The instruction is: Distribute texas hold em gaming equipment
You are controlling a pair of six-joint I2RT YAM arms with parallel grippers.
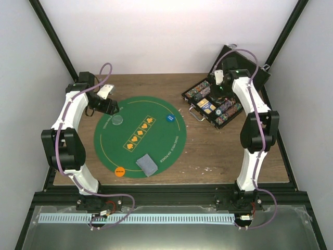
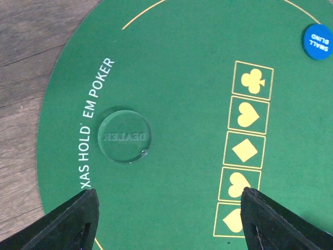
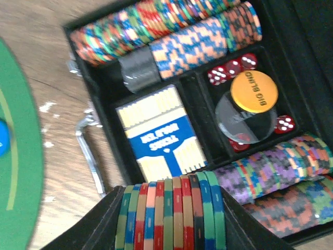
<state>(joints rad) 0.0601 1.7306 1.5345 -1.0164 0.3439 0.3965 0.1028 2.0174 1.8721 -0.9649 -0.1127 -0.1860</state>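
Observation:
My right gripper (image 3: pixel 170 219) is shut on a row of striped poker chips (image 3: pixel 169 213) and holds it above the open black case (image 1: pixel 218 104). The case holds more chip rows (image 3: pixel 166 36), a blue card box (image 3: pixel 164 138), red dice, a clear disc and an orange "BIG BLIND" disc (image 3: pixel 254 92). My left gripper (image 2: pixel 166 219) is open and empty over the green mat (image 2: pixel 182 78), just near of the clear "DEALER" disc (image 2: pixel 124 136). A blue "SMALL BLIND" disc (image 2: pixel 317 41), an orange disc (image 1: pixel 119 171) and a grey-backed stack of cards (image 1: pixel 146 164) lie on the mat.
The case's silver handle (image 3: pixel 88 151) sticks out toward the mat. The case's lid stands open at the back right (image 1: pixel 250 67). Bare wood table (image 1: pixel 218 151) lies between mat and case. Frame posts run along both sides.

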